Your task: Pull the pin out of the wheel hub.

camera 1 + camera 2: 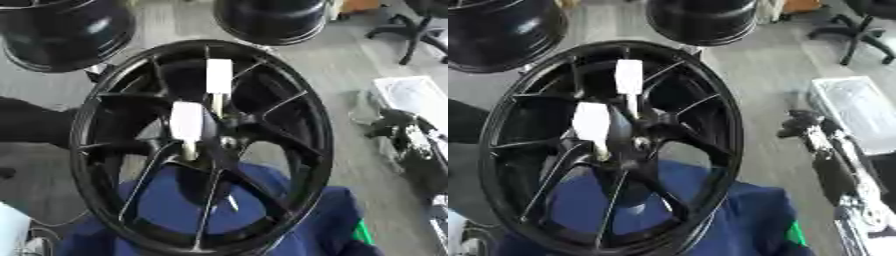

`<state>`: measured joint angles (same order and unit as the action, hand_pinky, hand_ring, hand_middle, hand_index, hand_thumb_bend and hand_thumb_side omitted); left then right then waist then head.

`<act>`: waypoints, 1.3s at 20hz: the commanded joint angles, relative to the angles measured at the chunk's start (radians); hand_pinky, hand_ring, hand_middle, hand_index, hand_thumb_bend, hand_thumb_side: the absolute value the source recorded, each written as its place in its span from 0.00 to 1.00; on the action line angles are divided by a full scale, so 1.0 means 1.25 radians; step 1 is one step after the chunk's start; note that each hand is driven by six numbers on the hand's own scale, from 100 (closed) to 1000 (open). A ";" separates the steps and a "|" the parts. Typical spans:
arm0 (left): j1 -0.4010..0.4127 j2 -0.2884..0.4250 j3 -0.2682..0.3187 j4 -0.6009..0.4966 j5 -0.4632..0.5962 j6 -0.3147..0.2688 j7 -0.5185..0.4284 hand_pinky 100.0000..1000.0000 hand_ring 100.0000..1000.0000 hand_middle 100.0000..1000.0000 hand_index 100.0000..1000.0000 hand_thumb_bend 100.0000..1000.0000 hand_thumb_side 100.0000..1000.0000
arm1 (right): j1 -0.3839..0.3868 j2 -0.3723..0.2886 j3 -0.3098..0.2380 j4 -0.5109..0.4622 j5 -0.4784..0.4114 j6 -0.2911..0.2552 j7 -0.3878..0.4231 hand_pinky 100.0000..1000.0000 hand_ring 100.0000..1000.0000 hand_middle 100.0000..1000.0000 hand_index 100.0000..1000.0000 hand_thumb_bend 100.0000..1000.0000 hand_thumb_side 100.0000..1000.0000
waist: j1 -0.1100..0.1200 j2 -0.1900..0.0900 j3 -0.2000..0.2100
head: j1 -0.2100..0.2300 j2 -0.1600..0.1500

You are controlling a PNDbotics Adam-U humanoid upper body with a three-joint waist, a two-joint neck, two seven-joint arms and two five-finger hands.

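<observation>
blue cloth [306, 225] under black wheel hub [105, 100], grey floor [341, 65] beyond

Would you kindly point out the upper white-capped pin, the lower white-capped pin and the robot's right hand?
upper pin [219, 76], left eye view, on its white cap.
lower pin [185, 122], left eye view, on its white cap.
right hand [802, 122], right eye view, on the dark fingers beside the wheel.

Workshop or industrial test floor. Evidence: bare grey floor [350, 65]; two further black wheel rims [66, 30] standing at upper left and top centre; wheeled office chair base [420, 30] at upper right; blue cloth [306, 225] under the wheel hub [201, 145].
</observation>
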<state>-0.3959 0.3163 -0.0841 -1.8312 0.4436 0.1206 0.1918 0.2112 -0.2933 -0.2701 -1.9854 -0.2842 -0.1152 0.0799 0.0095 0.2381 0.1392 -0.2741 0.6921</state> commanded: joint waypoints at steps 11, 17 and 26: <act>-0.052 0.021 0.000 -0.032 0.008 -0.001 -0.010 0.71 0.97 0.78 0.75 0.00 0.63 | 0.002 0.012 -0.012 -0.012 0.030 -0.006 -0.011 0.97 0.58 0.56 0.73 0.00 0.62 | 0.005 0.008 -0.022 | -0.021 -0.003; -0.154 0.147 -0.037 -0.110 0.049 0.037 -0.067 0.72 0.97 0.80 0.76 0.00 0.57 | 0.005 0.017 -0.015 -0.012 0.045 -0.012 -0.017 0.97 0.58 0.56 0.73 0.00 0.62 | 0.012 0.010 -0.025 | -0.035 0.000; -0.422 0.346 -0.147 -0.135 0.050 0.118 -0.222 0.76 1.00 0.84 0.80 0.00 0.49 | 0.015 0.015 -0.015 -0.012 0.062 -0.016 -0.018 0.97 0.58 0.56 0.73 0.00 0.62 | 0.024 0.007 -0.020 | -0.044 0.000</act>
<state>-0.9055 0.6971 -0.2580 -1.9846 0.5081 0.2540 -0.0604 0.2290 -0.2599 -0.2783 -1.9854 -0.2143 -0.1311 0.0591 0.0419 0.2625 0.1140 -0.3288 0.6927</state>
